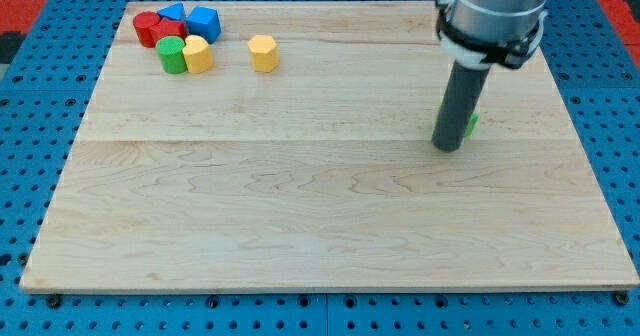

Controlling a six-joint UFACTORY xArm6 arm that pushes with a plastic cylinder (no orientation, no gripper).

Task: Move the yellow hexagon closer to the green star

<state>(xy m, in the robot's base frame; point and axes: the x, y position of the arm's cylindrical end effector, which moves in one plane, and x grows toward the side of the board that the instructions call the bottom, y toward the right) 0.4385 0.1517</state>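
Plainly, yellow hexagon (263,52) upright, far from rod-hidden green star (471,124); my hand visible.

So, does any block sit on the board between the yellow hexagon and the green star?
Nothing visible does. The yellow hexagon has bare board toward the green star, which is mostly hidden behind my tip.
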